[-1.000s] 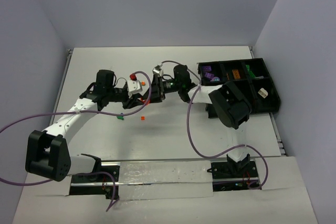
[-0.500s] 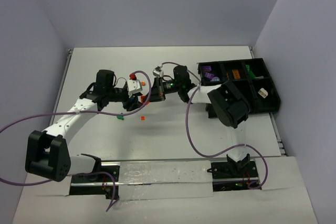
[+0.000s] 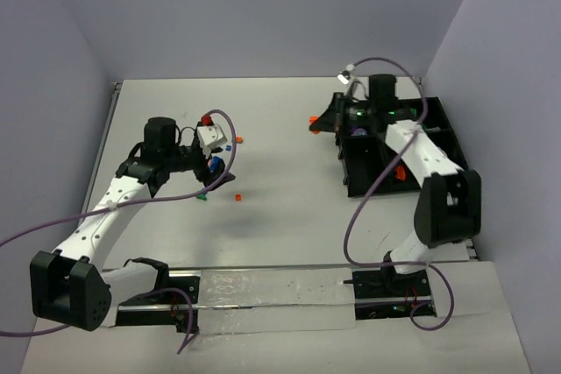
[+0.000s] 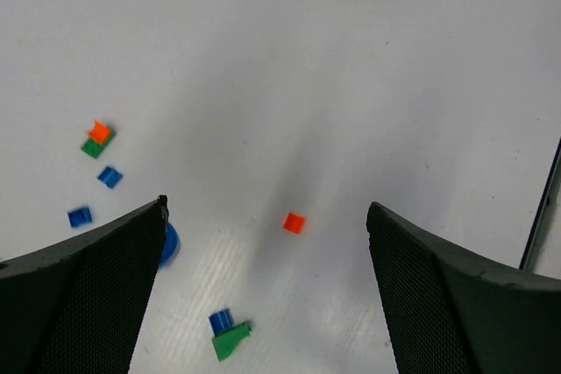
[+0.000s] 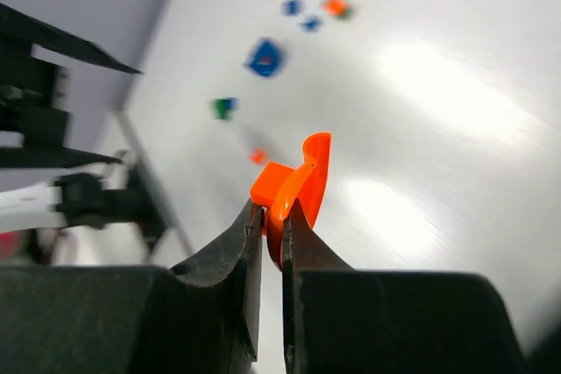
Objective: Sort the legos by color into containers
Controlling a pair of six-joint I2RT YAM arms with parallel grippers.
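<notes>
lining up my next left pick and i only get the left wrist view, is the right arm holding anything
Observer: Yes, the right gripper is shut on an orange lego.
Operator: where is it relative to the tray
Observer: In the top view it hangs just left of the black tray, by its far left corner, not over a compartment.
Operator: anything in that corner already
Observer: Purple legos lie in the far left compartment.
</notes>
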